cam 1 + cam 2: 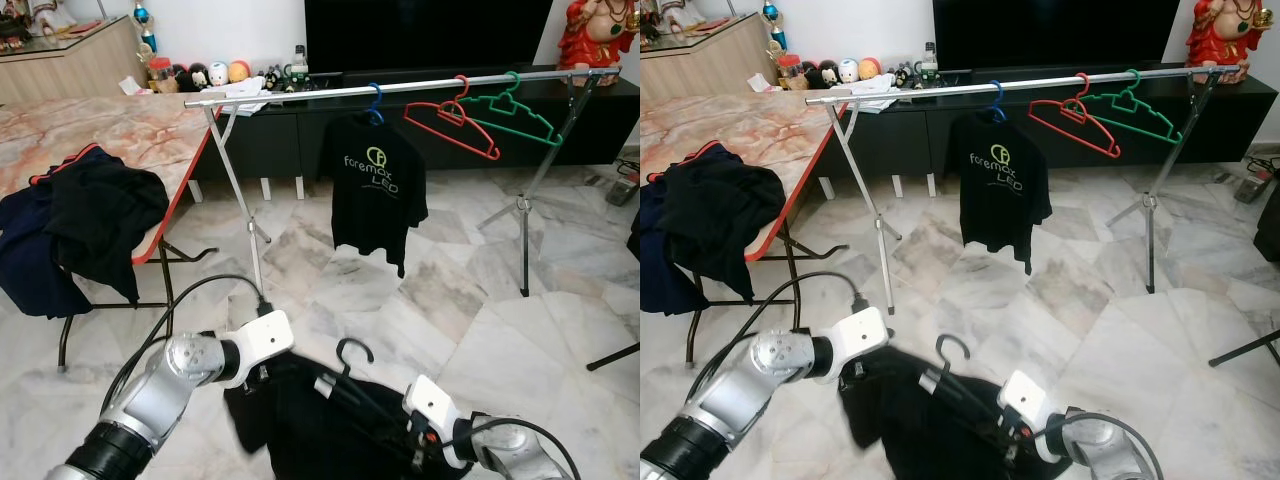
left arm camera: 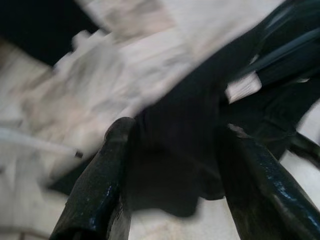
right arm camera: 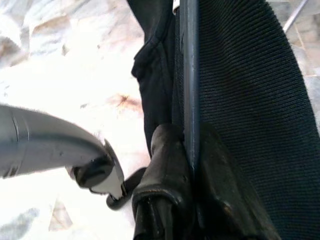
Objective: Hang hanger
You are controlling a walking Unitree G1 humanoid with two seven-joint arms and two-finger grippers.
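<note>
A black hanger with its hook [image 1: 352,350] pointing up carries a black garment [image 1: 330,425], held low over the floor in front of me. My right gripper [image 3: 190,147] is shut on the hanger's bar [image 3: 190,75], with the cloth pressed in beside it. My left gripper [image 2: 177,131] is at the garment's left side with its fingers [image 2: 112,165] spread apart and the dark cloth lying between and beyond them. Further off stands the silver rail [image 1: 300,93] of a clothes rack.
On the rail hang a black T-shirt [image 1: 372,190] on a blue hanger, a red hanger [image 1: 452,125] and a green hanger [image 1: 510,115]. A marble-topped table [image 1: 130,130] at the left holds a pile of dark clothes [image 1: 90,220]. The rack's legs [image 1: 240,200] stand on the marble floor.
</note>
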